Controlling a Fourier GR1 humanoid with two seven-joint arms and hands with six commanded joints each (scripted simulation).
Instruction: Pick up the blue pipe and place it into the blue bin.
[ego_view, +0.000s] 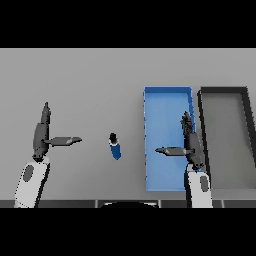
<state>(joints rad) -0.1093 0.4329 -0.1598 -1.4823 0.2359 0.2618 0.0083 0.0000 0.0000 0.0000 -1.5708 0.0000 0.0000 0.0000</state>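
Note:
A short blue pipe (115, 146) with a dark end lies on the grey table, left of the blue bin (162, 105). My right hand (189, 142) hovers over the bin's right half, fingers straight and thumb pointing left toward the pipe; it holds nothing. About a hand's width separates its thumb tip from the pipe. My left hand (41, 132) is at the left of the table, open, thumb stretched right, well clear of the pipe.
A dark-rimmed grey bin (227, 135) stands right beside the blue bin, at the table's right edge. Grey table surface stretches behind and left of the pipe.

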